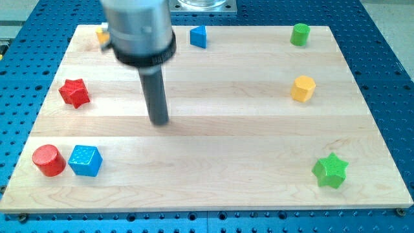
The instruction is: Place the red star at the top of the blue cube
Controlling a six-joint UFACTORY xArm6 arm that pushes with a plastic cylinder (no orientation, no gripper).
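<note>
The red star (pixel 74 92) lies near the board's left edge, at mid height. The blue cube (pixel 85 160) sits at the lower left, below the star and a little to its right. My tip (pixel 159 121) is on the board, to the right of the red star and well apart from it, and up and to the right of the blue cube. It touches no block.
A red cylinder (pixel 48 160) stands just left of the blue cube. A blue triangular block (pixel 198 37) and a partly hidden yellow block (pixel 102 35) sit at the top. A green cylinder (pixel 299 34), yellow hexagon (pixel 303 88) and green star (pixel 330 171) are on the right.
</note>
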